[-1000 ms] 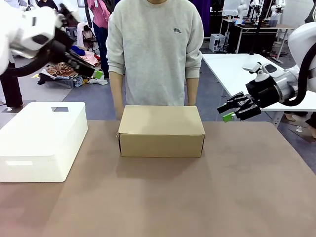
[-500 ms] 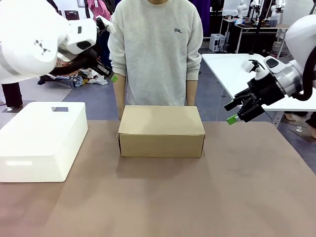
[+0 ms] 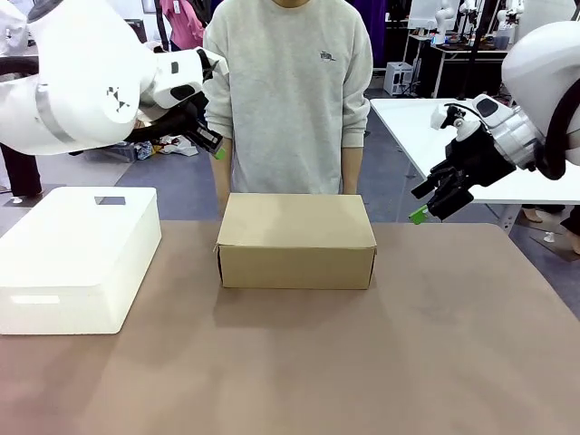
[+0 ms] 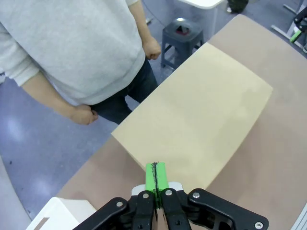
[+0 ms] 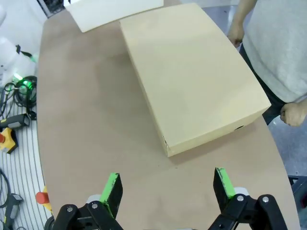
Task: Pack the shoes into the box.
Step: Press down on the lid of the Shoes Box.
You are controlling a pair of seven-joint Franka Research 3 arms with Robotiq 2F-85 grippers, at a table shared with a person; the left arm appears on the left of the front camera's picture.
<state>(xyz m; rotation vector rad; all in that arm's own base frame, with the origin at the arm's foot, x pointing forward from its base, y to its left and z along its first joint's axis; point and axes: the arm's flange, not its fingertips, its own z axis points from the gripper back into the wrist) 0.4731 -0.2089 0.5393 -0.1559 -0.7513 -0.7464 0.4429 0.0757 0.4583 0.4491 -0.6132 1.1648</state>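
Table (image 3: 362,362) surface nearest me is bare brown. Mid-table I see the box (image 3: 296,239), lid shut, sitting flat; white bin (image 3: 77,256) well apart to its left. Left gripper (image 3: 216,149) hangs above the box's far-left corner; in the wrist cam its green pads (image 4: 155,176) are pressed together, nothing btwn them. Right gripper (image 3: 428,205) hovers beyond the box's right end, jaws spread wide, empty. Person (image 3: 285,91) stands at far edge w/ hands down behind the box.
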